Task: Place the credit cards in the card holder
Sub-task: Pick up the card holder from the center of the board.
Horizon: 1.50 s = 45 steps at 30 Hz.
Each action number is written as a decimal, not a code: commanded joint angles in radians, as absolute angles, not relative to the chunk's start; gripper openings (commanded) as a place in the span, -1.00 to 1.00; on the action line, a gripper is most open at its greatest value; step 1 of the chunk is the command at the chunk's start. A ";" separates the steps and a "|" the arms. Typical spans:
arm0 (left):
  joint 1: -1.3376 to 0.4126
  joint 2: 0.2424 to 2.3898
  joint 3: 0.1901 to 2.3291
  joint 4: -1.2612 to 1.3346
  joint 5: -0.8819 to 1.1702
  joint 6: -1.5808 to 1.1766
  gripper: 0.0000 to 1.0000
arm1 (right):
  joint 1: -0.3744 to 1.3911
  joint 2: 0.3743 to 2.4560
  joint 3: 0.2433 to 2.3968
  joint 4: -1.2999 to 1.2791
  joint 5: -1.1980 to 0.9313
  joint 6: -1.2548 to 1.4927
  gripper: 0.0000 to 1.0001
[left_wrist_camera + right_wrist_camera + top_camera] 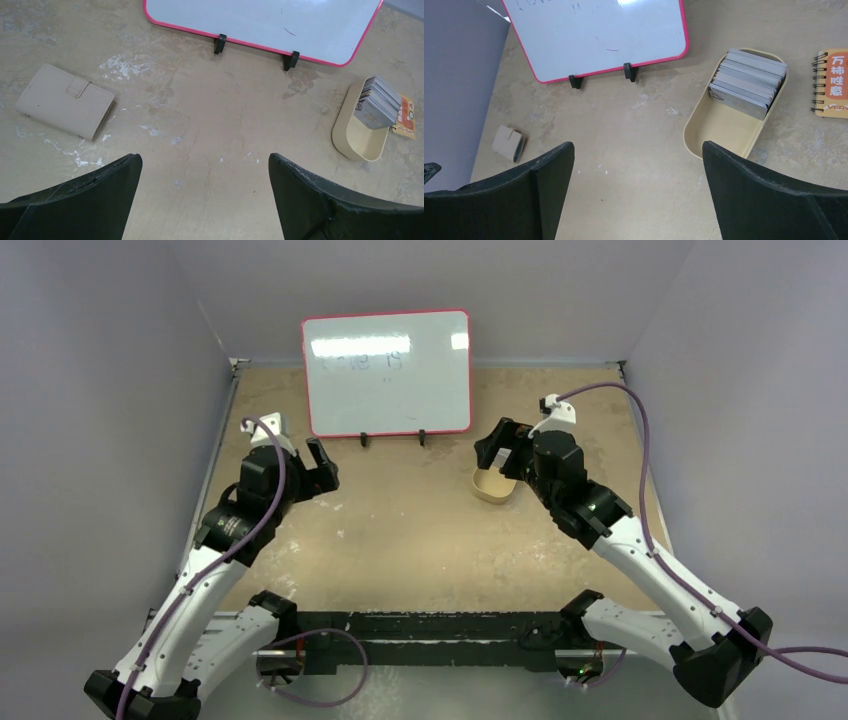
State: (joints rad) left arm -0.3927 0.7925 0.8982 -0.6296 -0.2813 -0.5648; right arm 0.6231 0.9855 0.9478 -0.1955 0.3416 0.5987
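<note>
The card holder (65, 101) is a closed tan wallet with a snap tab, lying flat on the table at the left; it looks small in the right wrist view (509, 143). The top view does not show it. The credit cards (377, 102) stand as a stack of several grey-white cards at one end of a tan oval dish (357, 142), which also shows in the right wrist view (746, 82). My left gripper (204, 159) is open and empty above bare table. My right gripper (638, 146) is open and empty, above the table near the dish (724, 127).
A pink-framed whiteboard (387, 370) stands on two black feet at the back of the table. An orange spiral notebook (831, 82) lies just right of the dish (492, 490). Grey walls enclose the table on three sides.
</note>
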 commanded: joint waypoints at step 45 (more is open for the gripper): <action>-0.232 1.754 1.097 -0.588 -0.747 -0.249 0.01 | 0.629 0.805 0.914 -0.066 0.166 0.507 0.99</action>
State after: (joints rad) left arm -0.2478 1.7729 1.0966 -0.6483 -0.7692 -0.2909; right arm 0.6231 0.8272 0.9058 -0.1196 0.1867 0.5224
